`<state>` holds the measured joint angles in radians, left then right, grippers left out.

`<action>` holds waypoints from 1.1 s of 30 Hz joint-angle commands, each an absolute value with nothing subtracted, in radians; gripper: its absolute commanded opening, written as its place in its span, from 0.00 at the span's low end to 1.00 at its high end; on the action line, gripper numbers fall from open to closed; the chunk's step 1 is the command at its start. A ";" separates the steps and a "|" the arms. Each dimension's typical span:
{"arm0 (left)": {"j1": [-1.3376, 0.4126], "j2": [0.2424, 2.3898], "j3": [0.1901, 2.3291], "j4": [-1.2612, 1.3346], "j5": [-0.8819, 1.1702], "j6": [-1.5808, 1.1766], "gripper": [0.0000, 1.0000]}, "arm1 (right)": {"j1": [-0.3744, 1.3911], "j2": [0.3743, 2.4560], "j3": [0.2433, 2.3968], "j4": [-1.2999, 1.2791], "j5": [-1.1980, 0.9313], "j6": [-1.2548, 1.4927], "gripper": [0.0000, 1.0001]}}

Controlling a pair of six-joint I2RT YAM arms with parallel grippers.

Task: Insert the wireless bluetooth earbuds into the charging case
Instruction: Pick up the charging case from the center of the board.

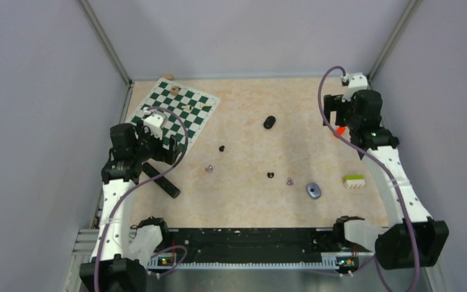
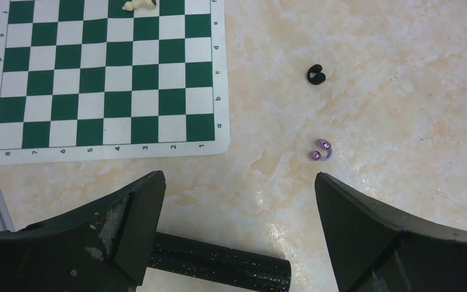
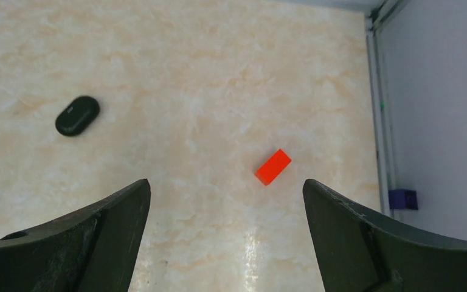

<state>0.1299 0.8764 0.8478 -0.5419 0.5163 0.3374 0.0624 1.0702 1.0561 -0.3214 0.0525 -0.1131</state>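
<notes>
Left gripper (image 2: 240, 182) wide open, holds nothing, hangs over table. Purple bud (image 2: 321, 150) lies loose near one finger, so likely first grab. Black bud (image 2: 316, 74) further off. Right gripper (image 3: 226, 185) wide open, holds nothing, over red block (image 3: 273, 166). Black case (image 3: 77, 115) off to side, looks shut.

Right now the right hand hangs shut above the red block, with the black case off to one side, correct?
No: the right hand is open, not shut. The right wrist view shows its fingers spread above the red block, the black case off to one side.
</notes>
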 commanded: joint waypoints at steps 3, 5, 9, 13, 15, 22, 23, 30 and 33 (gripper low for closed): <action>0.120 0.882 0.832 -0.468 0.572 0.328 0.99 | 0.053 1.234 1.133 -0.387 -0.032 -0.044 0.92; 0.118 0.895 0.828 -0.467 0.587 0.329 0.99 | 0.052 1.283 1.154 -0.402 -0.095 -0.026 0.88; 0.116 0.917 0.825 -0.465 0.590 0.327 0.99 | 0.068 1.394 1.209 -0.420 -0.194 0.033 0.85; 0.115 0.923 0.822 -0.460 0.577 0.325 0.99 | 0.149 1.487 1.249 -0.403 -0.155 0.051 0.82; 0.115 0.924 0.820 -0.459 0.574 0.324 0.99 | 0.209 1.527 1.260 -0.380 -0.104 0.034 0.82; 0.115 0.929 0.814 -0.456 0.557 0.333 0.99 | 0.277 1.713 1.350 -0.311 -0.137 0.061 0.79; 0.115 0.929 0.813 -0.454 0.555 0.332 0.99 | 0.276 1.741 1.372 -0.312 -0.157 0.076 0.77; 0.115 0.939 0.813 -0.451 0.545 0.331 0.99 | 0.278 1.950 1.484 -0.302 -0.243 0.248 0.69; 0.114 0.936 0.812 -0.451 0.538 0.333 0.99 | 0.277 2.046 1.558 -0.338 -0.246 0.314 0.65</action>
<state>0.1177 0.9363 0.8185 -0.4915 0.5453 0.3347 0.2787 1.9533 1.4521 -0.3305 -0.2104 0.1883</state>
